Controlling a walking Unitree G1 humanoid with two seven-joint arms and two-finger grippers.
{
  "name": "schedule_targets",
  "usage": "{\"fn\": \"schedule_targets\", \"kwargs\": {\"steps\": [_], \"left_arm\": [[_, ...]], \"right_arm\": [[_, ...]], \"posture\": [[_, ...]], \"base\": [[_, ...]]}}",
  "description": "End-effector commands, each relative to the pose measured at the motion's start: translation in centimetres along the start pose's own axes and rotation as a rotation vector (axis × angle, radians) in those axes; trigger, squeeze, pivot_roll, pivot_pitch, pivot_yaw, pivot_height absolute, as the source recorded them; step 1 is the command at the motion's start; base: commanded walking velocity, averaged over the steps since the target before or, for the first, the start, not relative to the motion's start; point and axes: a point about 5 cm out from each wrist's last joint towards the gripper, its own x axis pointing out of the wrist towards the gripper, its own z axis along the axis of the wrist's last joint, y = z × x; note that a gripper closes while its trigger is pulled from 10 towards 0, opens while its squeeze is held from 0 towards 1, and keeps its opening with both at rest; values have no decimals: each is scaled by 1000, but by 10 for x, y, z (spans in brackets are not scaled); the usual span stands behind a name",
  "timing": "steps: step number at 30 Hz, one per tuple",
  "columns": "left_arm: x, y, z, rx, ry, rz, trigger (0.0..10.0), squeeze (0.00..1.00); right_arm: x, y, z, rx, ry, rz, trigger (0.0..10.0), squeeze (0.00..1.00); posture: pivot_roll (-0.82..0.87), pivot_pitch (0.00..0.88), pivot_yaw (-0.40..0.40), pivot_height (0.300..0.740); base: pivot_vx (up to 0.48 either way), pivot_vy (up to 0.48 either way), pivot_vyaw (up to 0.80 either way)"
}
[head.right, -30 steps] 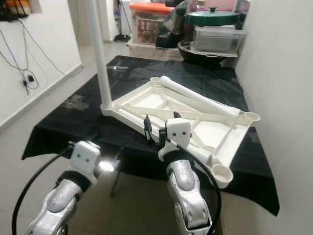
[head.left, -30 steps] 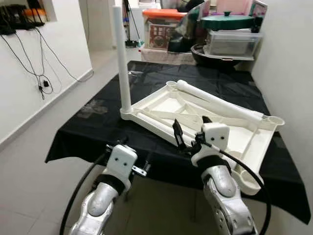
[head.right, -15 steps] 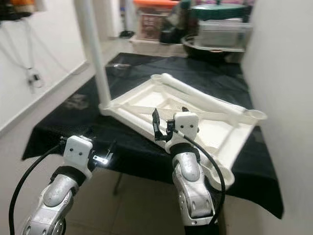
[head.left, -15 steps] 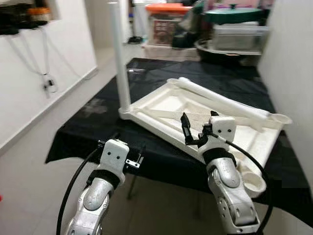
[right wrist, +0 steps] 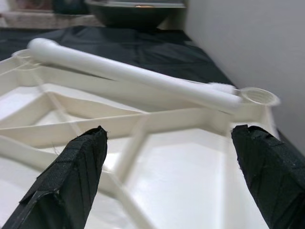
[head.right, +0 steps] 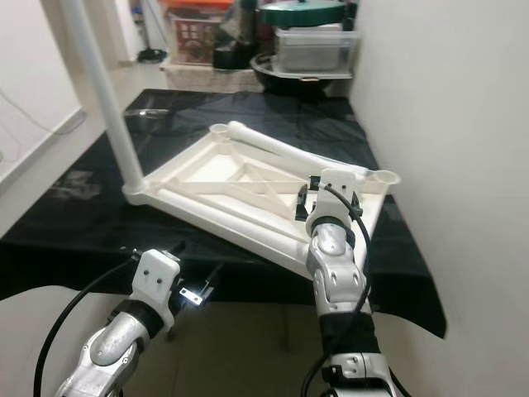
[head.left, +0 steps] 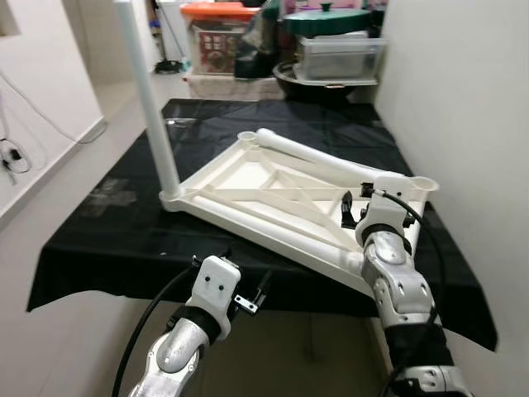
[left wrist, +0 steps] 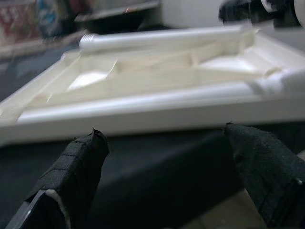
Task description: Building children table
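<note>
over the upturned tabletop (head.left: 273, 186) on your bench (head.left: 124, 240), right gripper (head.left: 350, 210) hovers spread; left gripper (head.left: 248, 291) spread in front of the bench edge; loose legs lie on it.

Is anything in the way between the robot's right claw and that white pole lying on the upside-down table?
Nothing visible. The right gripper hangs open above the tabletop's ribbed underside, and the loose leg lies straight ahead of its fingers.

1 white tabletop (head.left: 273, 186), upturned; 3 legs: 1 upright leg (head.left: 149, 107), 2 loose legs (head.left: 331, 157); 2 grippers.
</note>
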Motion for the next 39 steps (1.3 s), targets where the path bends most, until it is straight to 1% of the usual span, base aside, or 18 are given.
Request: {"fn": "schedule_targets", "kwargs": {"steps": [1,4,5,6,7,12,13,14,15,16,18,20,22,24,26,28,31,39], "left_arm": [[-4,-3,-4,-14,30,-29,10000,0],[-7,-7,-6,-26,44,-45,10000,0],[-9,-10,-6,-31,48,-55,10000,0],[-9,-10,-6,-31,48,-55,10000,0],[-10,-12,-5,-33,47,-62,10000,0],[-12,-14,-4,-36,51,-74,10000,0],[-13,-15,-3,-34,55,-79,10000,0],[-15,-16,-3,-32,59,-87,10000,0],[-15,-16,-3,-32,59,-87,10000,0],[-17,-17,-1,-33,58,-97,10000,0],[-19,-19,1,-33,59,-109,10000,0],[-22,-21,4,-34,58,-117,10000,0],[-24,-23,6,-34,58,-124,10000,0],[-28,-26,8,-36,62,-131,10000,0],[-29,-28,9,-38,62,-135,10000,0],[-30,-28,10,-39,64,-137,10000,0],[-33,-30,12,-36,68,-150,10000,0],[-36,-32,13,-45,86,-154,10000,0]], "right_arm": [[3,-1,2,-5,7,-8,10000,0],[9,-8,2,16,28,-26,10000,0],[19,-23,-1,25,87,-98,10000,0],[19,-23,-1,25,87,-98,10000,0],[25,-32,-1,30,102,-139,10000,0],[36,-45,6,23,100,-185,10000,0],[42,-46,10,8,103,-165,10000,0],[47,-40,13,-33,110,-79,10000,0],[47,-40,13,-33,110,-79,10000,0],[51,-33,14,-68,129,6,10000,0],[53,-28,15,-96,144,80,10000,0],[55,-28,17,-120,160,95,10000,0],[58,-34,20,-138,167,62,10000,0],[63,-52,25,-130,174,-51,10000,0],[64,-60,26,-128,179,-100,10000,0],[64,-68,26,-106,183,-151,10000,0],[65,-91,30,-23,170,-279,10000,0],[63,-94,13,-1,261,-276,10000,0]], "posture": [[88,55,-16,740],[88,66,-13,740],[92,83,-13,740],[92,83,-13,740],[94,93,-12,740],[97,114,-11,740],[99,130,-8,740],[101,150,-10,740],[101,150,-10,740],[101,166,-11,740],[102,183,-12,740],[104,194,-15,740],[108,208,-17,740],[108,221,-20,740],[109,226,-20,740],[110,230,-19,740],[116,241,-24,740],[110,245,-18,740]], "base": [[0,0,0],[0,0,0],[0,0,0],[0,0,0],[0,0,0],[0,0,0],[0,0,0],[0,0,0],[0,0,0],[0,0,0],[0,0,0],[0,0,0],[0,0,0],[0,0,0],[0,0,0],[0,0,0],[0,0,0],[0,0,0]]}}
